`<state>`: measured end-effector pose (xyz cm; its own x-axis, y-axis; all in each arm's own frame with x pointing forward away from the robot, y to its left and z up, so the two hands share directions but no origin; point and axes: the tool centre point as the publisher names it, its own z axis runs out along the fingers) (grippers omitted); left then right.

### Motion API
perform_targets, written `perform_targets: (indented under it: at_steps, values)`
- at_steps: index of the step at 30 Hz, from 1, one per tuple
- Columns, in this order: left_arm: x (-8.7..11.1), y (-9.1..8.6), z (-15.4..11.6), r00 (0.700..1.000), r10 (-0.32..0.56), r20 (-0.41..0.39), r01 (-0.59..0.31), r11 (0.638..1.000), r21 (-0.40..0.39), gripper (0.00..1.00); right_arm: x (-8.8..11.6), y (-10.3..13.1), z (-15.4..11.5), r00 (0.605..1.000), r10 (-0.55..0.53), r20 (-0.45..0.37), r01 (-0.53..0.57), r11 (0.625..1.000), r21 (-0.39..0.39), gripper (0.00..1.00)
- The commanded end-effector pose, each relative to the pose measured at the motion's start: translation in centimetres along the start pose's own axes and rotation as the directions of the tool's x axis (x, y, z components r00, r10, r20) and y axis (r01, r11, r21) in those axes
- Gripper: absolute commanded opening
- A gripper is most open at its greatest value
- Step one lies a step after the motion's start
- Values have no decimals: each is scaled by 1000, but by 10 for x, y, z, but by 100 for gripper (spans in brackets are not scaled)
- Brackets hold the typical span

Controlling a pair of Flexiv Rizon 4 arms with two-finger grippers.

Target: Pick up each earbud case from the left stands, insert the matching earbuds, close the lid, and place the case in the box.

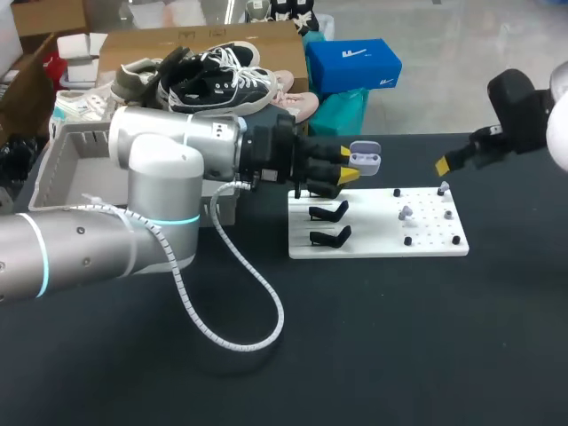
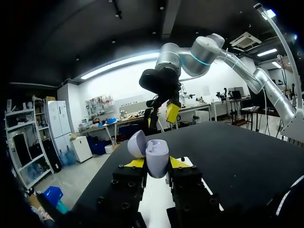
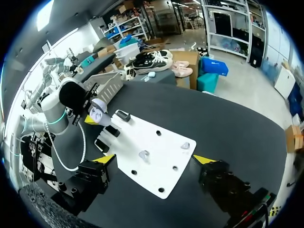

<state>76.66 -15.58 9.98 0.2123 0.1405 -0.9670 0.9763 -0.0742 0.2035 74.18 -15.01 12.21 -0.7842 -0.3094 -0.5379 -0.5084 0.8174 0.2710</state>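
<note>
My left gripper (image 1: 348,165) is shut on a pale lilac earbud case (image 1: 366,159), held above the far left corner of the white board (image 1: 377,238). The case (image 2: 157,160) sits upright between the yellow tips with its lid (image 2: 137,143) open. Two black stands (image 1: 329,211) on the board's left side are bare. Two small grey earbuds (image 1: 406,213) rest on pegs at the board's right; the right wrist view has them (image 3: 144,154) just ahead of my right gripper (image 3: 154,159). My right gripper (image 1: 451,161) hangs wide open and empty above the board's far right corner.
A grey box (image 1: 75,169) stands at the table's left, behind my left arm; it also shows in the right wrist view as the grey box (image 3: 107,84). A white cable (image 1: 240,266) loops from my left wrist over the black tabletop.
</note>
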Motion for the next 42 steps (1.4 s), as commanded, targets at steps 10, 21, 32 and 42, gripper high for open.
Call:
perform_targets:
  at_steps: [10,21,32,42]
  values:
    - [1,2,1,1000,1,2,-1,1000,2,0,-6,-33,14,983,-121,-137,138,982,125,100]
    - [1,2,1,1000,1,2,-1,1000,2,0,7,-53,42,970,-146,-194,173,976,130,100]
    - [1,2,1,1000,1,2,-1,1000,2,0,22,-64,76,973,-98,-208,128,982,137,100]
    - [1,2,1,1000,1,2,-1,1000,2,0,18,-62,86,968,-91,-234,146,963,228,100]
